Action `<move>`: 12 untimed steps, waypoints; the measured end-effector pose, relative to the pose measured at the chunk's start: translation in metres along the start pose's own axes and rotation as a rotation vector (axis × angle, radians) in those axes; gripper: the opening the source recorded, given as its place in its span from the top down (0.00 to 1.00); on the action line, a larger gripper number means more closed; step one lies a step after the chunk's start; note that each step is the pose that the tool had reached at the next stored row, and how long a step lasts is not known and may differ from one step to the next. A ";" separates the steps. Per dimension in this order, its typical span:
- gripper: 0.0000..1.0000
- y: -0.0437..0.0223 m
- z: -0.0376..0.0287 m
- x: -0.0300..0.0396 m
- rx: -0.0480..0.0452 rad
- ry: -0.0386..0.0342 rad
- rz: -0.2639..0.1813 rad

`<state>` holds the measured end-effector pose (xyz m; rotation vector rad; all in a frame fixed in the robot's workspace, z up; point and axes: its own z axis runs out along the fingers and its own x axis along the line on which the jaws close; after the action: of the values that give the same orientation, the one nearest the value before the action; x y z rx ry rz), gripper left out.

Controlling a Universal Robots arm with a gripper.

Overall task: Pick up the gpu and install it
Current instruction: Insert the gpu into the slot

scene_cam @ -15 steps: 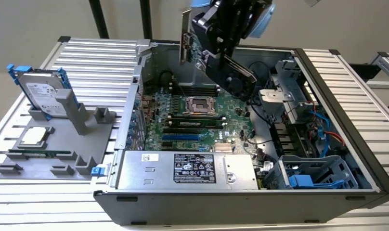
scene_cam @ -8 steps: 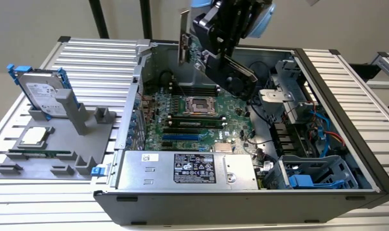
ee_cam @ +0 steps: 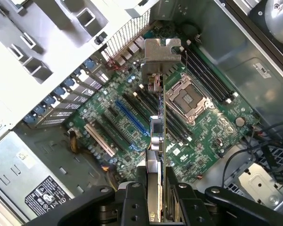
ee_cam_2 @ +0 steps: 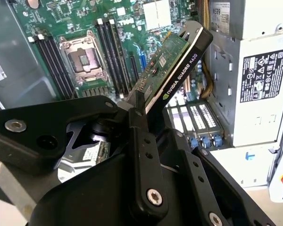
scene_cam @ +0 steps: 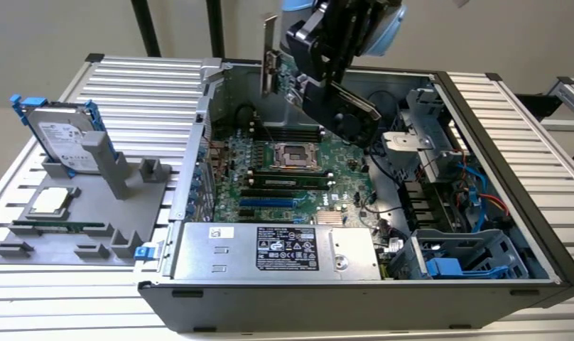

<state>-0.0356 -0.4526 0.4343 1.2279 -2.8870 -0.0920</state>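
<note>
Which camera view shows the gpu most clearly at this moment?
The second wrist view: the gpu shows its green board face and the edge of its black cooler. The first wrist view sees it edge-on, with its silver bracket at the far end. The exterior view shows the bracket and a strip of green board.

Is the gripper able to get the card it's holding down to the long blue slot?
Probably yes. The gripper holds the gpu above the open case, and nothing seems to lie between it and the blue slot on the motherboard.
</note>
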 end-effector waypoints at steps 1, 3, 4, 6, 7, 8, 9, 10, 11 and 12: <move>1.00 0.0000 0.0000 0.0000 -0.0001 0.0004 -0.006; 1.00 0.0000 0.0000 0.0000 -0.0004 0.0010 -0.019; 1.00 0.0000 0.0000 0.0000 -0.0005 0.0014 -0.026; 1.00 0.0000 0.0000 0.0000 -0.0008 0.0021 -0.038; 1.00 0.0000 0.0000 0.0000 -0.0008 0.0025 -0.044; 1.00 0.0000 0.0000 0.0000 -0.0009 0.0026 -0.047; 1.00 0.0000 0.0000 0.0000 -0.0010 0.0027 -0.049; 1.00 0.0000 0.0000 0.0000 -0.0010 0.0027 -0.050; 1.00 0.0000 0.0000 0.0000 -0.0010 0.0028 -0.050; 1.00 0.0000 0.0000 0.0000 -0.0010 0.0028 -0.051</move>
<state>-0.0356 -0.4526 0.4343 1.3002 -2.8536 -0.0918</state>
